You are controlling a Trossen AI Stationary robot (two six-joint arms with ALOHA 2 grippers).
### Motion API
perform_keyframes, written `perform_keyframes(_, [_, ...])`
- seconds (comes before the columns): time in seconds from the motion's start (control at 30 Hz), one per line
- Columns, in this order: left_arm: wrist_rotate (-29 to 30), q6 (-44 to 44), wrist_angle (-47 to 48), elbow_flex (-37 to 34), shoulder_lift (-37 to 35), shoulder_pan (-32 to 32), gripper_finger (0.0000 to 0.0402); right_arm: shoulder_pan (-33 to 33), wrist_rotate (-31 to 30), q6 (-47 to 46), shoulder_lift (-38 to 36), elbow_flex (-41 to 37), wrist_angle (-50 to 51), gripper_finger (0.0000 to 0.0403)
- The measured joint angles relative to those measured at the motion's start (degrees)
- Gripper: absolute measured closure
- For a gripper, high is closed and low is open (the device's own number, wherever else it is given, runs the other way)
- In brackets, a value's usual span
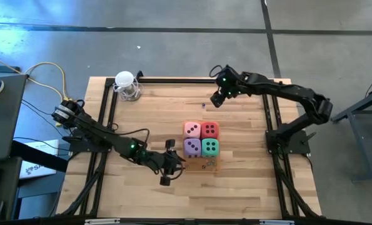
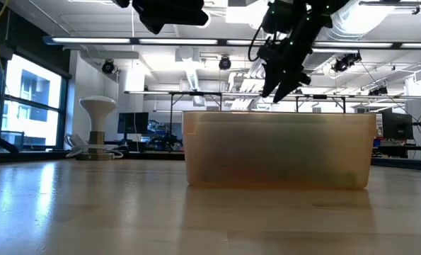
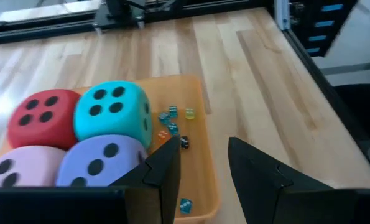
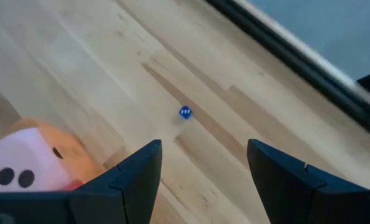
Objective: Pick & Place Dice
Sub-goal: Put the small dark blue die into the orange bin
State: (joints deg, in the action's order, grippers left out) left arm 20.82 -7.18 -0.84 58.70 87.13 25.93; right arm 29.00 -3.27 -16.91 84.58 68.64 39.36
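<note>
Hovering above the desk point(image 1: 148, 106), the right hand point(image 4: 203, 168) had its fingers apart and empty, aimed at a small blue die point(image 4: 185, 112) lying alone on the wood, beyond the orange tray point(image 3: 200, 155). You should have expected a risk here: so small a cube could slip or skid away if the fingers closed off-centre. Being a cube, it had no long axis; its facing could not be read. The left hand point(image 3: 203, 180) waited beside the tray, fingers apart, holding nothing. Four large dice point(image 1: 201, 139) sat packed in the tray with tiny dice point(image 3: 175, 124) alongside.
</note>
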Motion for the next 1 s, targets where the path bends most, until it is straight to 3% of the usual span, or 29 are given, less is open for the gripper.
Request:
perform_keyframes(0.23, [-3.0,0.3,-0.2,0.0,1.5,0.0,0.0274,1.2,0.7,0.1,2.0,0.0,-0.1,0.0174])
perform_keyframes(0.5, [-2.8,4.8,-0.7,0.0,2.8,-0.4,0.0274,1.9,0.4,0.6,2.0,0.0,0.1,0.0174])
perform_keyframes(1.0, [-2.0,4.7,-1.0,0.0,2.5,-1.1,0.0274,1.9,0.5,0.3,2.0,0.0,0.3,0.0174])
